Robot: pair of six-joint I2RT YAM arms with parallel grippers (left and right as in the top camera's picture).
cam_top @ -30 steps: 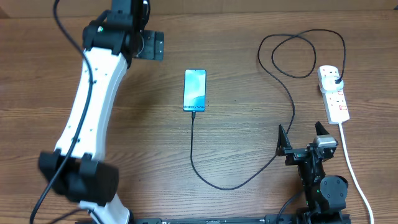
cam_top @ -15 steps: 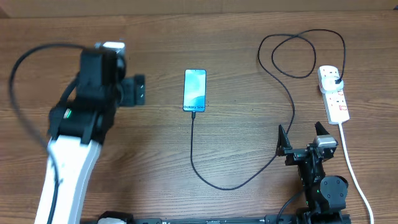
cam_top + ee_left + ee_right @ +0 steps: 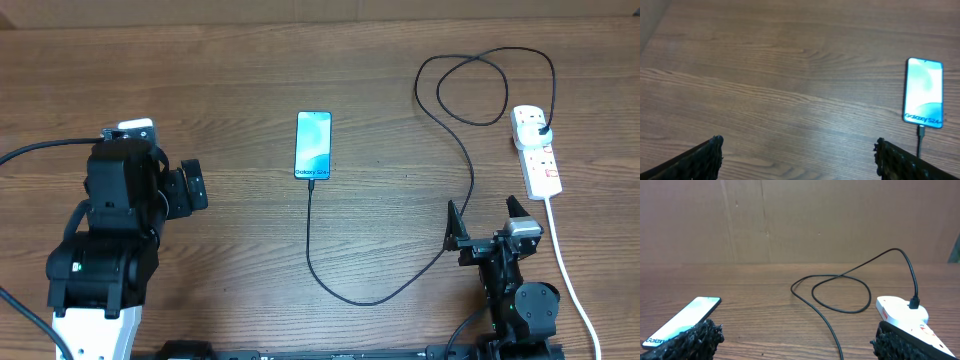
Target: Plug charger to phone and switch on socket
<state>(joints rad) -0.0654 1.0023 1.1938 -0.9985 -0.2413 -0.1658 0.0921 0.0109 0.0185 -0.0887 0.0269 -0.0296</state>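
Two rough black pairs, left fingers [image 3: 700,160] and right fingers [image 3: 690,340], splayed empty over grained wooden table [image 3: 250,60].

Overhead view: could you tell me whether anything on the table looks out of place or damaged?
Nothing stands out. The phone lies flat, screen lit, with the charger meeting its bottom edge and looping loosely to its plug in the socket. No damage or spills.

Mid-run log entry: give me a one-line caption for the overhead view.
The charger links the lit phone to the socket; left hand and right hand open, holding nothing.
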